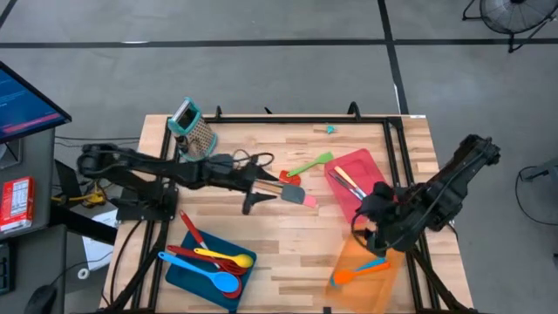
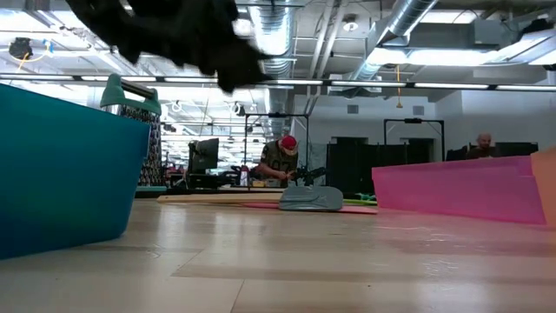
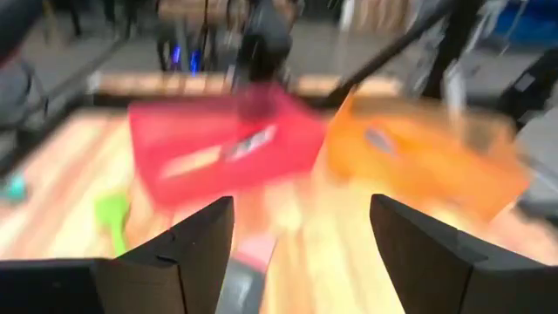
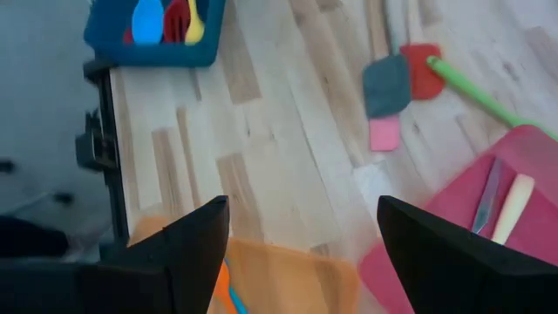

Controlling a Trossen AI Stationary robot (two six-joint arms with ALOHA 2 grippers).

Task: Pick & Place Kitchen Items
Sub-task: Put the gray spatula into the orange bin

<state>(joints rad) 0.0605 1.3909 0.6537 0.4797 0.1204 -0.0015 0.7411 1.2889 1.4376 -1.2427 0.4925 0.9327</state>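
Note:
A grey and pink spatula (image 1: 297, 195) lies flat on the wooden table beside a red utensil (image 1: 290, 179) and a green spatula (image 1: 313, 164). My left gripper (image 1: 268, 190) hovers open just left of the grey spatula (image 3: 248, 272), which shows low between its fingers. My right gripper (image 1: 367, 228) is open and raised over the near end of the red tray (image 1: 356, 166) and the orange tray (image 4: 270, 270), holding nothing. The red tray holds a metal and a wooden utensil (image 4: 504, 202). An orange and a blue utensil (image 1: 359, 271) lie in the orange tray.
A blue tray (image 1: 196, 272) at the near left holds red, yellow and blue spoons. A metal box grater with a teal handle (image 1: 195, 131) stands at the far left. A black frame rail (image 1: 296, 119) runs along the table's edges. Bare wood lies between the trays.

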